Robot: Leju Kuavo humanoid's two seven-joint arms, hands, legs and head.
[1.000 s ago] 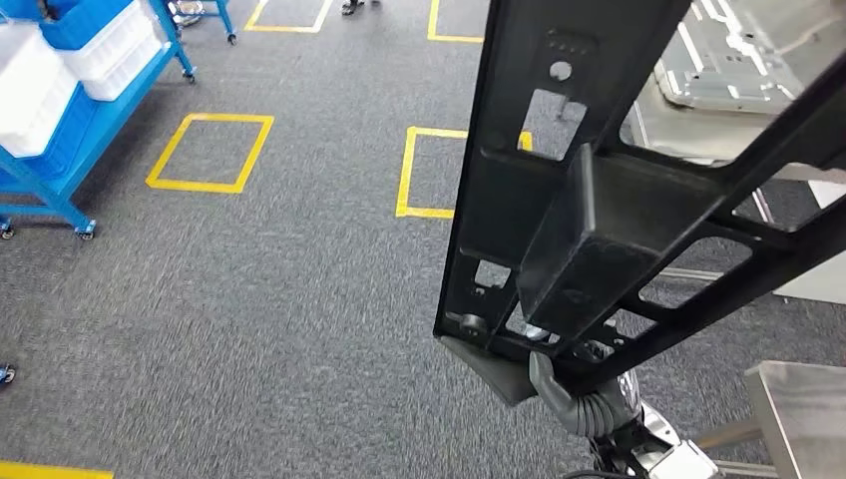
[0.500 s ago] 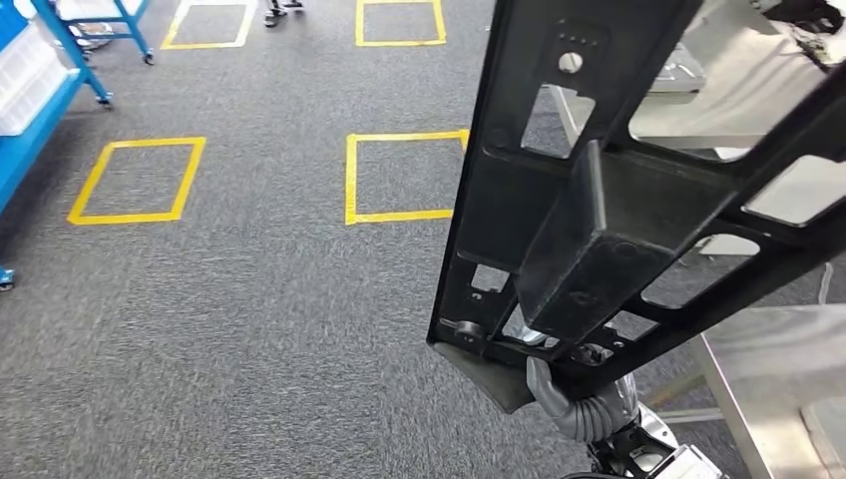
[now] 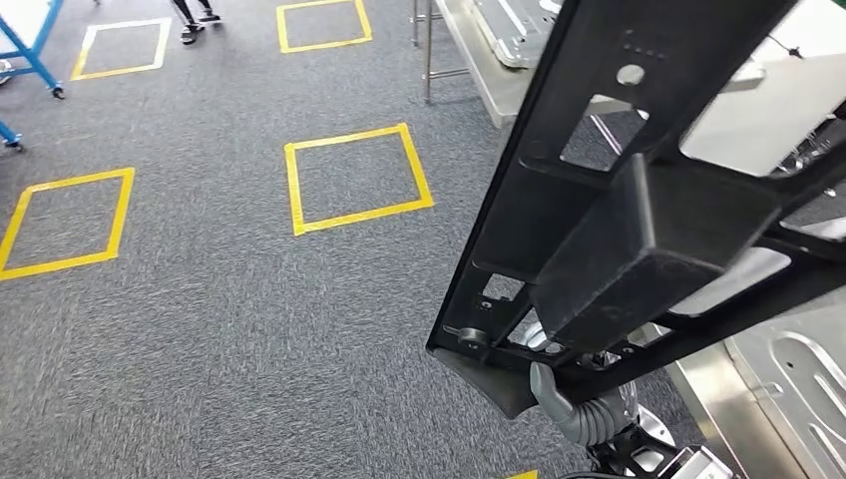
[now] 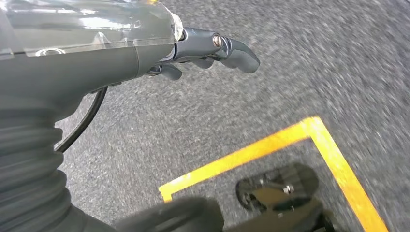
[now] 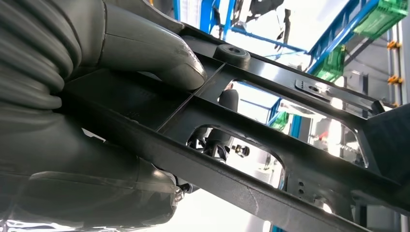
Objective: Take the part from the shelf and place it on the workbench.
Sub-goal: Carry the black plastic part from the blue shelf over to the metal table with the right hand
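Camera turned; right hand [image 5: 145, 53] grips part [image 3: 638, 190].

I can read no text, label, brand or number anywhere around me, not even on the part [image 3: 638, 239].

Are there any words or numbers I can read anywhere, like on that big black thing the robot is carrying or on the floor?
None: no words, numbers or brand names can be read in these pictures.
The black part held by the right hand shows holes and ribs, no label.
The yellow squares on the carpet are plain tape outlines, no writing.
The metal panel on the workbench shows stamped shapes, no text.
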